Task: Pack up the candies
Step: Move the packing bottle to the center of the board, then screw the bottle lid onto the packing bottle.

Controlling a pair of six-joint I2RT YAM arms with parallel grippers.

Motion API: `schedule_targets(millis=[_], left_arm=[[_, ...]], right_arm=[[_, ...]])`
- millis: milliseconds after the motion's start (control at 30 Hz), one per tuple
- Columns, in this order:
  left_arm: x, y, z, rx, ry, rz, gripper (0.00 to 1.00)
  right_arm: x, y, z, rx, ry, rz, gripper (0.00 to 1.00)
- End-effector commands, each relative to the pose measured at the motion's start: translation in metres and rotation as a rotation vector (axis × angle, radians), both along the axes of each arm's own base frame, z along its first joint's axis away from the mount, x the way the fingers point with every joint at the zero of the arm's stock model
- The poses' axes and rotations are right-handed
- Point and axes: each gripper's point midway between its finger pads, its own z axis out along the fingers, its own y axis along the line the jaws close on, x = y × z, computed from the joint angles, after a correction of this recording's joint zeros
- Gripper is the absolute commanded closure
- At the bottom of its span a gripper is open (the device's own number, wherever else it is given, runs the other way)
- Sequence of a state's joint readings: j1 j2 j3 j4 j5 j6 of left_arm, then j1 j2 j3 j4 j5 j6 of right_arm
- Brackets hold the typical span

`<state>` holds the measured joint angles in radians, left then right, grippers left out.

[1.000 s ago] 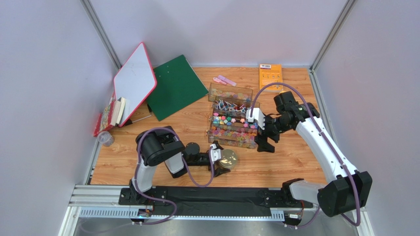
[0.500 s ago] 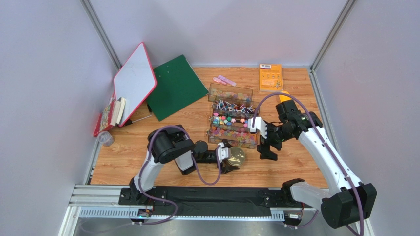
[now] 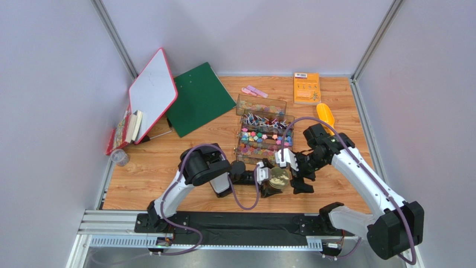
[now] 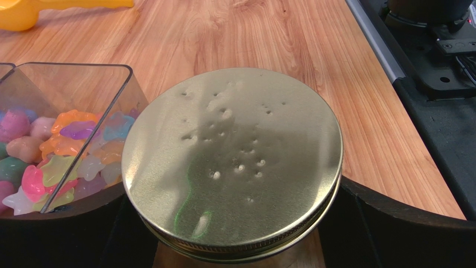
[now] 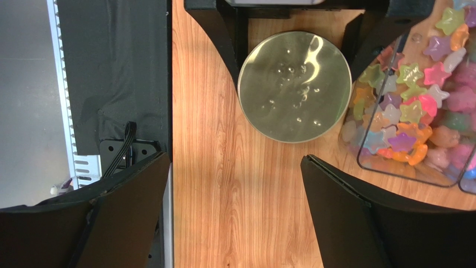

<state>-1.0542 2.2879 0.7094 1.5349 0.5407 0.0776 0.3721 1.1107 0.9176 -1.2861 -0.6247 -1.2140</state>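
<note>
Candies [image 3: 262,139] heaped in clear box [image 3: 261,99] mid-table, its compartments lined up front-to-back. Left gripper [image 3: 275,180] reaches low to the right, straddling gold-lidded jar [image 4: 232,156], seemingly clamped on it. Right gripper [image 3: 299,177] points down just beside jar, jaws wide apart, empty.

Box [image 4: 72,65] of candies [image 4: 61,151] hugs lidded jar's [image 4: 232,159] far side — bare table [image 3: 335,192] nearside.

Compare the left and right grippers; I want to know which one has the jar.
The left gripper straddles the gold-lidded jar, fingers against its sides; the right gripper has only bare table between its fingers. The left gripper reaches in low and level; the right gripper looks down at a slant. Both stand wide, beside the candies.
</note>
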Motion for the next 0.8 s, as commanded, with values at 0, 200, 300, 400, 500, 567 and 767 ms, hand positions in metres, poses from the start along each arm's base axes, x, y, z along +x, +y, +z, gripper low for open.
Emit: schedule_targets(millis=[0,200,300,400,500,567,767], left_arm=[[-0.02,0.023,-0.061,0.162,0.084,-0.029,0.22],[-0.029,0.028,-0.069,0.198,0.138,-0.056,0.78],[-0.028,0.029,-0.071,0.204,0.141,-0.051,1.0],[-0.027,0.029,-0.074,0.21,0.132,-0.045,1.0],[-0.027,0.029,-0.075,0.214,0.131,-0.047,1.0],[-0.028,0.029,-0.076,0.216,0.131,-0.049,1.0],[-0.025,0.03,-0.076,0.217,0.125,-0.036,1.0]], right_arm=[[0.012,0.019,0.0,0.069,-0.042,0.069,0.06],[0.032,0.029,-0.008,0.077,-0.056,0.076,0.06],[0.039,0.031,-0.014,0.06,-0.037,0.079,0.03],[0.044,0.034,-0.017,0.054,-0.022,0.08,0.0],[0.048,0.035,-0.02,0.052,-0.027,0.083,0.0],[0.049,0.035,-0.023,0.047,-0.022,0.084,0.0],[0.053,0.036,-0.031,0.039,-0.011,0.082,0.0]])
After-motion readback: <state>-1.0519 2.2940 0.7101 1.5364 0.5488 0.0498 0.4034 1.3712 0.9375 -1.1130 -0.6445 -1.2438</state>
